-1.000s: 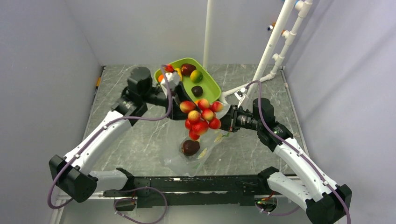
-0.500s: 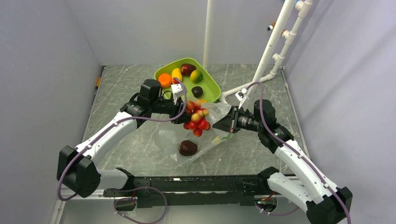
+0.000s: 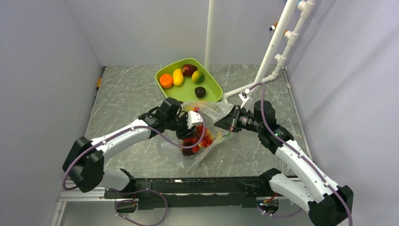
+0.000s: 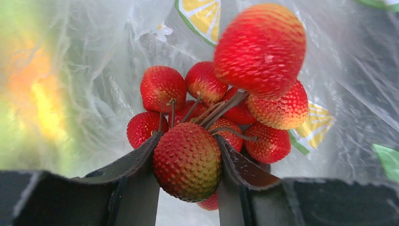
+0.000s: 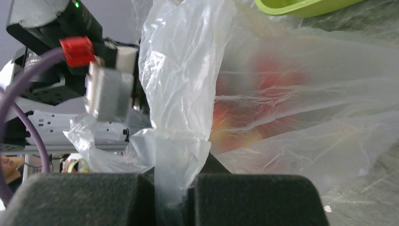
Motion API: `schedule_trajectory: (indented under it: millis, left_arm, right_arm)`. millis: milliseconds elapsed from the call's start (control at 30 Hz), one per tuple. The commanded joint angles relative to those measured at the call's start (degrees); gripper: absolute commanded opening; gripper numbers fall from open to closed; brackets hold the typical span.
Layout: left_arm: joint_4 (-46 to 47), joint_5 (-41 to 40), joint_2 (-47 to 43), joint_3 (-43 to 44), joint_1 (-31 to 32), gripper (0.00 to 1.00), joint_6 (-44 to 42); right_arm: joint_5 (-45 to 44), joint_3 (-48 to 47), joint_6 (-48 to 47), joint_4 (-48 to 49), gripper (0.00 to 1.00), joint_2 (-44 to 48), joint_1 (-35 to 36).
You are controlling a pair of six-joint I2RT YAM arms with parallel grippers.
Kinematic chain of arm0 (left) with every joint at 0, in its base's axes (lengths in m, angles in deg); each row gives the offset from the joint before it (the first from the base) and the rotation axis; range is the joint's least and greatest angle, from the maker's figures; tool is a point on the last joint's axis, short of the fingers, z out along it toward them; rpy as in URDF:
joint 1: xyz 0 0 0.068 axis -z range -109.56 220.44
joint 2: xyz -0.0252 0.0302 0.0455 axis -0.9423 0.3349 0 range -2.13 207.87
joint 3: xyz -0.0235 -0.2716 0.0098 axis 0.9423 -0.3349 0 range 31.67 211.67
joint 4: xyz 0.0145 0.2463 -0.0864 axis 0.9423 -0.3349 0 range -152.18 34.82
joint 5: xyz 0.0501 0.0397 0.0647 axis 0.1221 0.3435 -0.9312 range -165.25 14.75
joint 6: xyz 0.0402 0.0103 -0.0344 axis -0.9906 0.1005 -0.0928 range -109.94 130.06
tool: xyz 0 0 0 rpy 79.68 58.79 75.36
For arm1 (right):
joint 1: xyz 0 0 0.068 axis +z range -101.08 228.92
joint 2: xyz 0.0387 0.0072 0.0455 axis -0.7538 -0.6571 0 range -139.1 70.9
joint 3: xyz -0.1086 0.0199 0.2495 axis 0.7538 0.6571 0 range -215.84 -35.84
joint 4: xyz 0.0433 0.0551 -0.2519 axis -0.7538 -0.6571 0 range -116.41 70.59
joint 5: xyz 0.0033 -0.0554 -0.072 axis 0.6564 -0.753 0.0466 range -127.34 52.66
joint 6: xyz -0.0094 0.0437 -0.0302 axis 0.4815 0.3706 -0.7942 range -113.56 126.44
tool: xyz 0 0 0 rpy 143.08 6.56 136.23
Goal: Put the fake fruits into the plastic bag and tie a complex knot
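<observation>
The left arm (image 3: pixel 117 139) lies low across the desk (image 3: pixel 127 94), running from the near left corner toward the middle. Its wrist reaches rightward into the mouth of the plastic bag (image 3: pixel 214 112). Its own wrist view shows what the overhead view cannot: the left gripper (image 4: pixel 188 141) is clamped on one berry (image 4: pixel 187 162) of a bunch of red berries (image 4: pixel 235 94) on dark stems. One finger presses each side of the berry, and the bunch hangs inside the bag. Printed on the film behind are lemon-slice pictures (image 4: pixel 203 13) and a green leaf (image 4: pixel 388 161). From above, the bunch is just a red-and-yellow cluster seen through plastic at mid-desk.

Behind the bag, at the desk's far edge, the lime green tray (image 3: pixel 215 95) holds an orange (image 3: pixel 165 81), a yellow oblong (image 3: pixel 178 76), a maroon fruit (image 3: pixel 189 70), a green-yellow one (image 3: pixel 198 76) and a dark one (image 3: pixel 200 92).

The right arm (image 3: pixel 294 157) rises from the near right corner, its forearm angled up and leftward. The right gripper (image 3: pixel 226 123) is level and points left at the bag's right side. In its wrist view the jaws are together on a gathered strip of the bag's rim, holding it raised — the fruit behind the film is only a red and yellow blur. White pipes (image 3: pixel 277 52) stand at the far right corner.
</observation>
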Motion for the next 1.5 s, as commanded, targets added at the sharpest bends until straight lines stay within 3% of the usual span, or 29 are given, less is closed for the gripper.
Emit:
schedule_trajectory:
  millis: [0, 167, 333, 400, 500, 600, 700, 867, 933, 1000, 1033, 1167, 1267, 1367, 1467]
  left_arm:
    - [2.5, -6.2, 3.1, 2.0, 2.3, 0.00, -9.4]
    - [-11.3, -3.9, 6.2, 3.7, 1.6, 0.00, -18.2]
    - [-30.5, 5.5, 1.2, 3.6, -1.7, 0.00, -35.0]
    - [-40.5, 7.5, -0.2, 5.1, -5.3, 0.00, -47.6]
    - [-46.4, 8.9, 1.6, 9.5, -9.4, 0.00, -53.5]
    - [-44.4, 12.7, 6.3, 15.8, -9.5, 0.03, -48.7]
    - [-33.0, 14.8, 8.4, 16.9, -7.2, 0.08, -37.4]
    - [-21.6, 6.4, 10.3, 10.2, -0.3, 0.15, -41.2]
    - [-20.7, 5.4, 10.9, 10.1, 0.5, 0.28, -40.4]
    - [-23.3, 5.7, 11.1, 12.7, 0.5, 0.54, -39.5]
    - [-23.9, 5.9, 10.7, 13.5, 0.5, 0.62, -38.9]
    - [-28.1, 13.1, 3.5, 17.0, -0.2, 0.78, -38.6]
    - [-29.8, 23.0, -2.3, 19.7, -1.0, 0.97, -35.5]
    - [-23.7, 31.1, -7.4, 20.4, -2.3, 0.99, -27.5]
    - [-5.8, 36.3, -10.5, 19.3, -6.6, 0.99, -7.7]
  right_arm:
    - [-5.1, -1.4, 1.5, -0.1, 0.00, 0.5, -0.1]
    - [-4.8, -1.9, -1.6, -2.8, 0.00, 1.6, 0.0]
    - [-0.3, -2.5, -7.3, -4.0, 0.00, 4.1, 2.6]
    - [2.0, -3.7, -7.8, -4.6, 0.00, 4.1, 4.5]
    - [2.5, -4.3, -7.2, -2.7, 0.00, 2.6, 7.3]
    - [-0.1, -2.9, -4.0, 0.2, 0.00, 0.5, 8.0]
    - [-4.0, -2.6, -2.5, 0.5, 0.00, -0.9, 8.0]
    - [-10.0, -2.1, -0.8, -2.6, 0.00, -3.9, 7.3]
    - [-11.2, -2.6, -0.3, -4.5, 0.00, -5.3, 7.1]
    - [-11.6, -2.7, -0.7, -5.7, 0.00, -5.7, 6.6]
    - [-11.7, -2.7, -1.5, -6.5, 0.00, -5.9, 6.5]
    - [-9.9, -1.4, -5.4, -9.0, 0.00, -4.9, 5.8]
    - [-8.9, -1.4, -8.3, -11.4, 0.00, -4.9, 5.2]
    - [-7.3, -1.5, -10.2, -12.8, 0.00, -5.4, 4.6]
    - [-4.7, -1.4, -11.8, -12.8, 0.00, -6.6, 4.5]
